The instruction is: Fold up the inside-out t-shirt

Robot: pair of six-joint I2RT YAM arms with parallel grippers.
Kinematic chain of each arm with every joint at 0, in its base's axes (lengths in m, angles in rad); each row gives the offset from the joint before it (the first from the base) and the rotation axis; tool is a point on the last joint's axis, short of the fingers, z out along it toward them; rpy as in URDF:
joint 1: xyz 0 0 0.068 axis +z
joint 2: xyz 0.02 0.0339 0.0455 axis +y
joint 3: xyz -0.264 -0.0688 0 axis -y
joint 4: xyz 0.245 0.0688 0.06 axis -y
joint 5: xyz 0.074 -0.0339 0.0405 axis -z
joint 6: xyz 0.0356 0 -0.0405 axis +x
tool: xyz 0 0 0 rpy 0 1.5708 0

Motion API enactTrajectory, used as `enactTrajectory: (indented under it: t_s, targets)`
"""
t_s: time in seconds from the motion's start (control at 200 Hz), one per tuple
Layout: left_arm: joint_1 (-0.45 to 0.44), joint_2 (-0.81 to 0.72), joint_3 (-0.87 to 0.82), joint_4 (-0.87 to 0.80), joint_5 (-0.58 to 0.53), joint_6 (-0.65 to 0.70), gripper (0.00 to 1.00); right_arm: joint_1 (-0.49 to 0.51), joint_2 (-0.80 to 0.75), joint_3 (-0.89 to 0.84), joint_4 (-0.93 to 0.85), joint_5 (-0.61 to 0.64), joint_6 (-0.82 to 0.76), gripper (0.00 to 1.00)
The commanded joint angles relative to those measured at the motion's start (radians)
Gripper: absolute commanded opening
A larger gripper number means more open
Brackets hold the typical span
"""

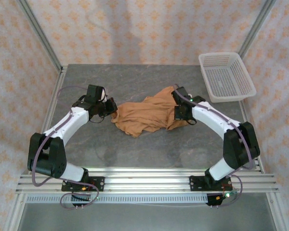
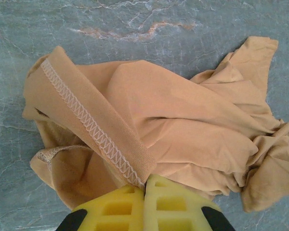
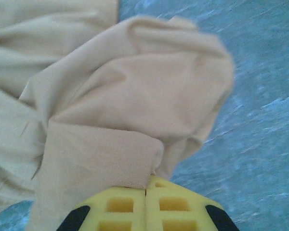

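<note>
The inside-out t-shirt [image 1: 147, 114] lies crumpled in the middle of the grey table, orange-tan, with its seam stitching showing. My left gripper [image 1: 113, 107] is at the shirt's left edge. In the left wrist view its yellow jaws are pressed together on a stitched hem of the t-shirt [image 2: 94, 122], at the left gripper [image 2: 144, 185]. My right gripper [image 1: 177, 102] is at the shirt's right side. In the right wrist view the right gripper [image 3: 147, 185] is shut on a fold of the t-shirt [image 3: 135, 96], which drapes over its left jaw.
A white plastic mesh basket [image 1: 226, 76] stands at the back right of the table. Bare grey table surface [image 1: 135, 149] lies in front of the shirt. Patterned walls with metal frame posts close in the left, back and right sides.
</note>
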Motion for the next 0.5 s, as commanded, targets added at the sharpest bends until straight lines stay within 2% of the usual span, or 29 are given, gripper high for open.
enactTrajectory:
  t_s: [0.0, 0.065, 0.145, 0.27, 0.395, 0.495]
  targets:
    - [-0.006, 0.005, 0.02, -0.001, -0.013, 0.026, 0.0, -0.063, -0.031, 0.021, -0.061, 0.057, -0.05, 0.0]
    - [-0.006, 0.004, 0.021, -0.003, -0.014, 0.027, 0.0, -0.088, -0.024, 0.016, -0.074, 0.052, -0.048, 0.0]
    - [-0.006, 0.007, 0.019, 0.003, -0.012, 0.025, 0.0, -0.089, 0.011, 0.025, -0.097, 0.023, -0.043, 0.22]
    - [-0.006, 0.02, 0.014, 0.023, 0.001, 0.017, 0.0, -0.075, 0.012, 0.022, -0.099, -0.073, -0.009, 0.35]
    - [-0.006, 0.022, 0.001, 0.036, 0.005, 0.014, 0.0, -0.055, -0.038, -0.034, -0.055, -0.162, 0.043, 0.39]
    - [-0.007, 0.02, -0.005, 0.037, 0.007, 0.016, 0.0, -0.051, -0.066, -0.078, -0.055, -0.136, 0.091, 0.38]
